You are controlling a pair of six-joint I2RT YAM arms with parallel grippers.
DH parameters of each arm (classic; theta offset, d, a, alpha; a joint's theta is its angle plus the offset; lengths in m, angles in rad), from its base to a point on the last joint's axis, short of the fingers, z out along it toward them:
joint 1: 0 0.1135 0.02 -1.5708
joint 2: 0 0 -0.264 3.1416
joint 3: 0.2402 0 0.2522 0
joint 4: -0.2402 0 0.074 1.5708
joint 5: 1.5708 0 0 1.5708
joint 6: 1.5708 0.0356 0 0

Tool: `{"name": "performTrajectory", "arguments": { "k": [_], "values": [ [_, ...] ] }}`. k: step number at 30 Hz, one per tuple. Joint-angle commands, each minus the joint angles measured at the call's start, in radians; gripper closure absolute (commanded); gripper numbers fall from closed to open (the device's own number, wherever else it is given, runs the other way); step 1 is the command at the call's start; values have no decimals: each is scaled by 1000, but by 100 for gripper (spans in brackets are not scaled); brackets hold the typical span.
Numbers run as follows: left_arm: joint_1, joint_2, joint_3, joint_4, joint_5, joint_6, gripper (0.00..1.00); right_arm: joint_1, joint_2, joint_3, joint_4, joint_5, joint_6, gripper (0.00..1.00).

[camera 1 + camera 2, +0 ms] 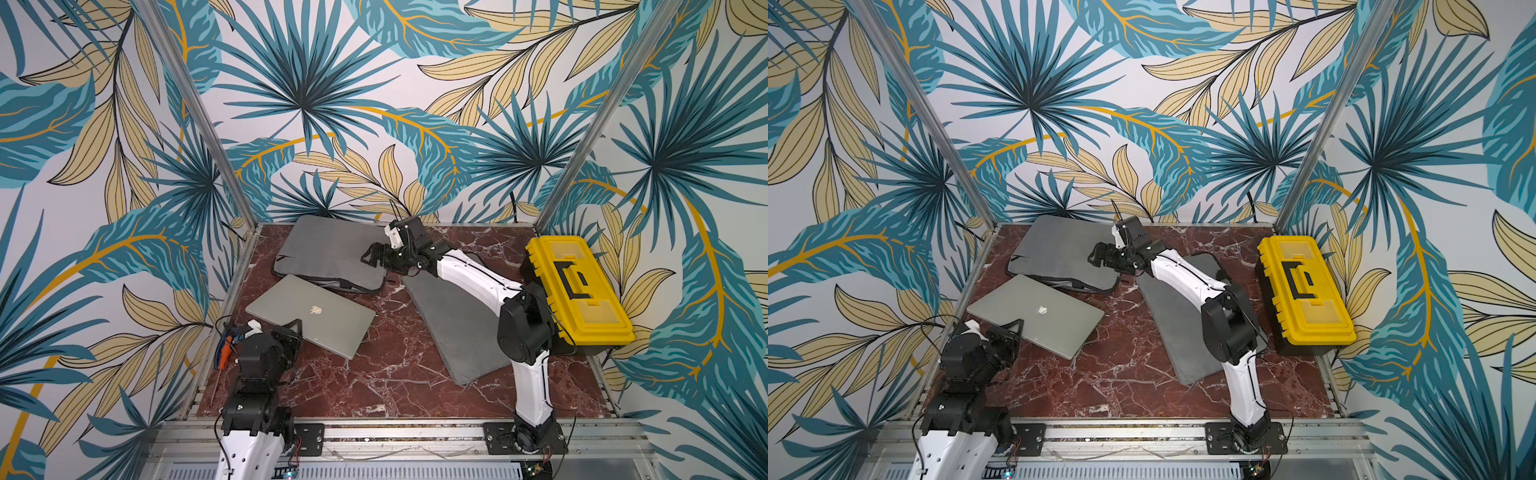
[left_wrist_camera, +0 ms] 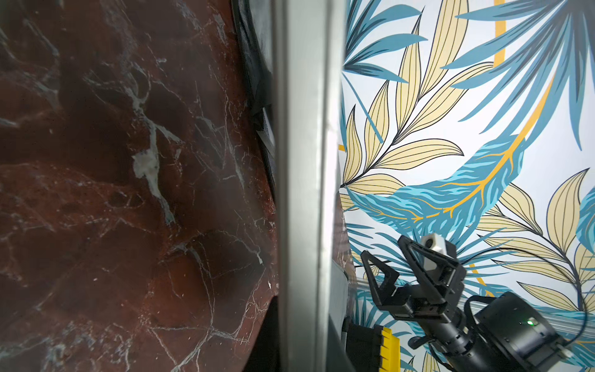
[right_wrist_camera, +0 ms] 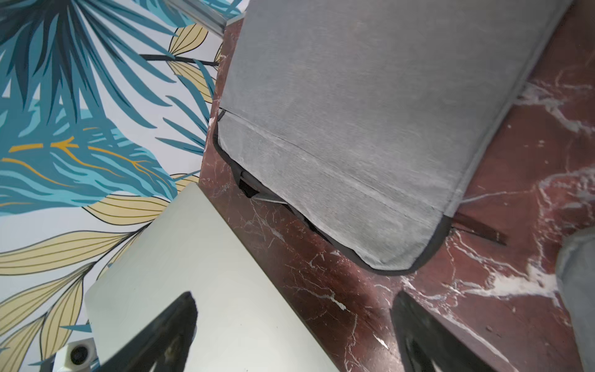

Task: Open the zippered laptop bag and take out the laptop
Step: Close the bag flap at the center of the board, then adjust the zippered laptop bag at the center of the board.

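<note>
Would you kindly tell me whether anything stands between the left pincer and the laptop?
Nothing visible does: the left pincer is shut on the near edge of the laptop, which lies outside the bag.

Top views overlook the table; close wrist views share the laptop.

Grey fabric laptop bag lying flat, far left; near edge gaping (zip undone). Silver laptop outside, closed, just before it.

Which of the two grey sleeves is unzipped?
The far sleeve, beside the laptop: its near edge gapes open. The near sleeve, under the right arm, lies flat, no gap showing.
</note>
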Motion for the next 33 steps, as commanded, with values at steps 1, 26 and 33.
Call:
{"name": "performTrajectory", "arguments": {
  "k": [1,26,33],
  "values": [
    [-3,-10,37,320,-14,-41,100,-9,-29,-91,202,-82,135,9],
    [-5,10,92,64,-46,-25,100,-26,-42,-153,139,-104,74,18],
    [-5,-30,64,-15,-65,-60,100,-25,-8,-108,37,-73,17,18]
  ]
}}
